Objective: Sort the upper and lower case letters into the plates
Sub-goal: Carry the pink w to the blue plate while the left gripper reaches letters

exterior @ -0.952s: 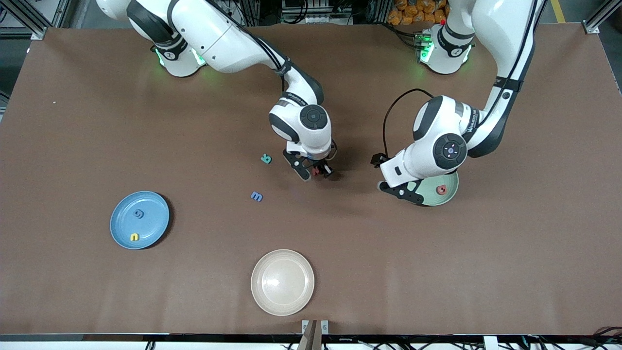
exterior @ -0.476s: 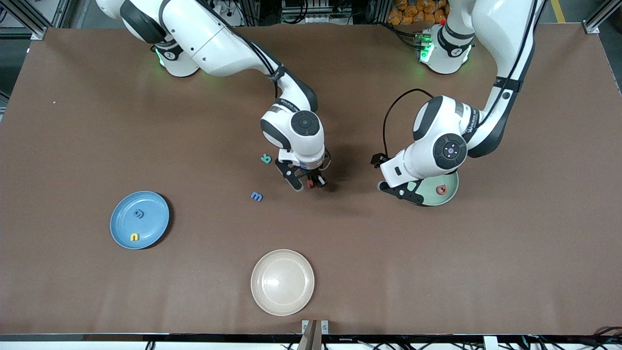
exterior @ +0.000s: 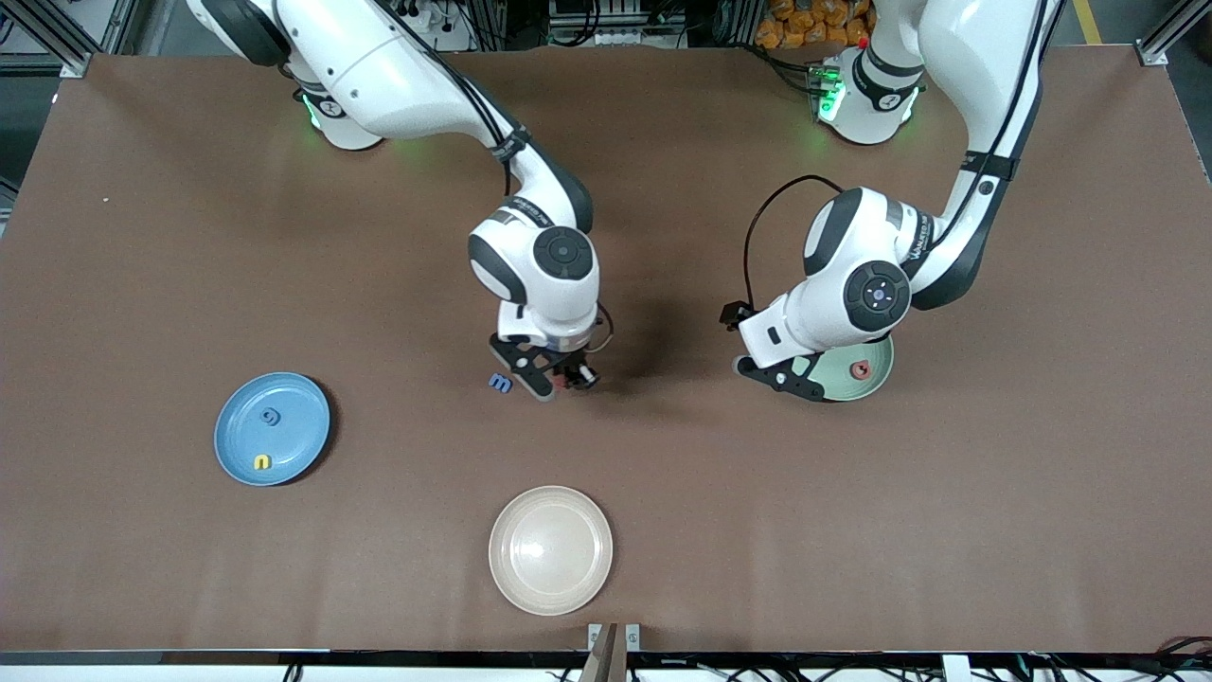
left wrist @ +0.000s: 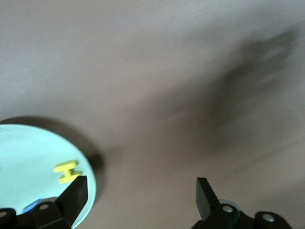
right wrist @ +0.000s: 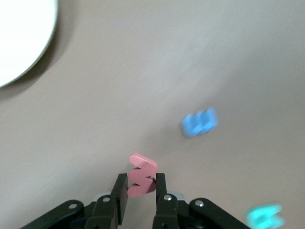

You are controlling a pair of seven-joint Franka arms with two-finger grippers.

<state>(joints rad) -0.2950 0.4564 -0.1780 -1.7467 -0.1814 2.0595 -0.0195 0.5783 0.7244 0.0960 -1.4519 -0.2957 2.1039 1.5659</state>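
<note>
Nearest, the cream plate (exterior: 550,549) sits unused; the blue plate (exterior: 272,441) holds two letters. Well above the surface (exterior: 663,493), the right end effector (exterior: 565,381) pinches a small red zigzag letter (right wrist: 141,174), apparently for carrying, beside the blue letter (exterior: 500,383). The left end effector (left wrist: 140,191) waits, spread wide, at the green plate (exterior: 866,379).
</note>
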